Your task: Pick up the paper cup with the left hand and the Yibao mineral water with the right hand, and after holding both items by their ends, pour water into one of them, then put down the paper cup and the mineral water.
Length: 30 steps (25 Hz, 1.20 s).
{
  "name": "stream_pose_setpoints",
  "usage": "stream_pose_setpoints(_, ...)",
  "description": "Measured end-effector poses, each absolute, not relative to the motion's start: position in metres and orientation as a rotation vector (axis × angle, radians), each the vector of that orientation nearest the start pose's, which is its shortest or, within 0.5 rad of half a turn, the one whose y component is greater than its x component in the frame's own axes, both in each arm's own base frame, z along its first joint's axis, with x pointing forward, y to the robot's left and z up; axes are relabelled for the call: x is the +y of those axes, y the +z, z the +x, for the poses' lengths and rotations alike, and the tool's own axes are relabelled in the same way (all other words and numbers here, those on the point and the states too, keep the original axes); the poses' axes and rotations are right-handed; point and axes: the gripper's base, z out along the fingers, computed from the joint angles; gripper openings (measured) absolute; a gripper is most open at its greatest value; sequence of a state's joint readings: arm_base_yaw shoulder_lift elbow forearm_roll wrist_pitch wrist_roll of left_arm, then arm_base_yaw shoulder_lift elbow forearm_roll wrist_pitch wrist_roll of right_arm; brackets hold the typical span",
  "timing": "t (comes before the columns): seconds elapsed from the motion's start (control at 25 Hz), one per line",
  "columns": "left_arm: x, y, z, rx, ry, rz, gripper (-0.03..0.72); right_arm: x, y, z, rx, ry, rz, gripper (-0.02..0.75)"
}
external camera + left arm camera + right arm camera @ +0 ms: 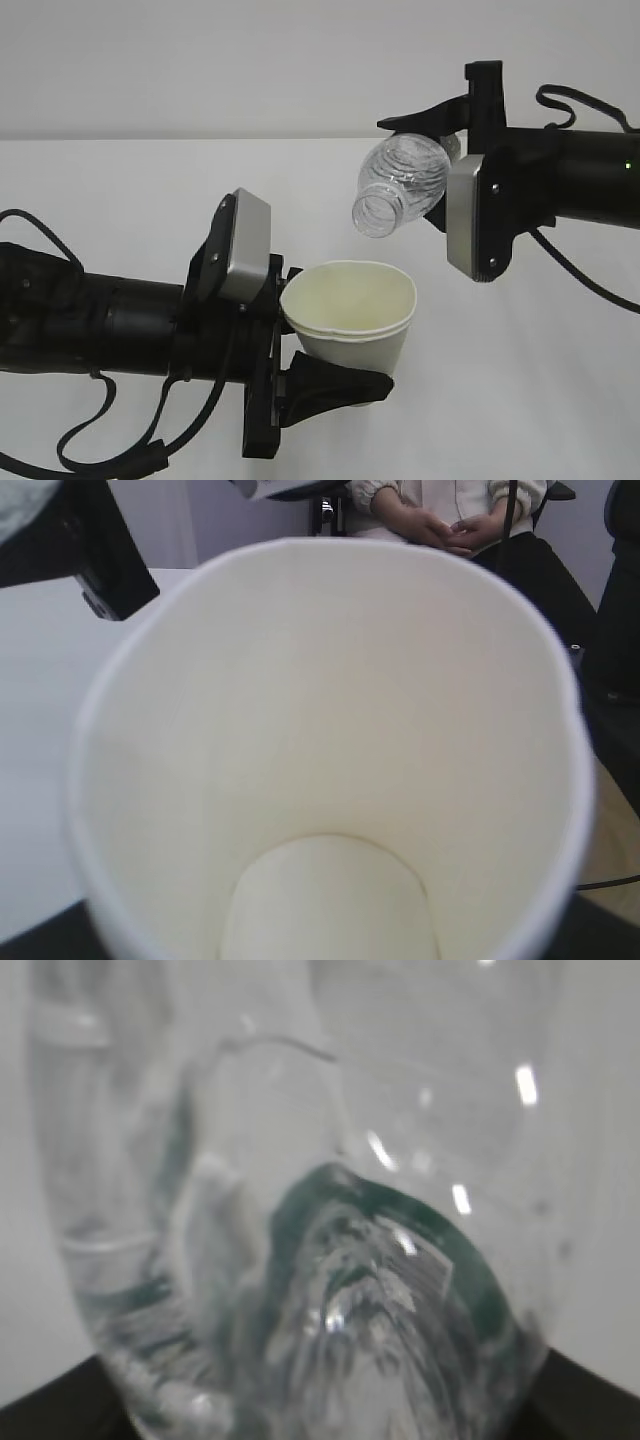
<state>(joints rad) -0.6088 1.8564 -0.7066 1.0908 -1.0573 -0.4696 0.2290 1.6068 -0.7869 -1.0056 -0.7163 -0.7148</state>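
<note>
The white paper cup (350, 315) is held up off the table, mouth up and leaning slightly. My left gripper (335, 385) is shut on its lower part. In the left wrist view the paper cup (330, 740) fills the frame and its cream inside looks dry. The clear Yibao mineral water bottle (400, 185) is tipped with its open neck pointing down-left, just above and behind the cup's rim. My right gripper (445, 130) is shut on the bottle's rear end. The bottle (300, 1210) with its green band fills the right wrist view. Fingertips show at the bottom corners of both wrist views.
The white table (120, 200) runs under both arms. A seated person (440, 520) shows beyond the cup in the left wrist view. Black cables (100, 440) hang beneath the left arm.
</note>
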Motion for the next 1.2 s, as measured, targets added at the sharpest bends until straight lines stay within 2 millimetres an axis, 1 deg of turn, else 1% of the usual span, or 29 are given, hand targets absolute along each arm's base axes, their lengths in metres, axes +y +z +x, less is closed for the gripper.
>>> stream_pose_setpoints(1.2,-0.2359,0.1535,0.2156,1.413,-1.066,1.337,0.43,0.1241,0.2346,0.3042,0.663,-0.49,-1.717,0.482)
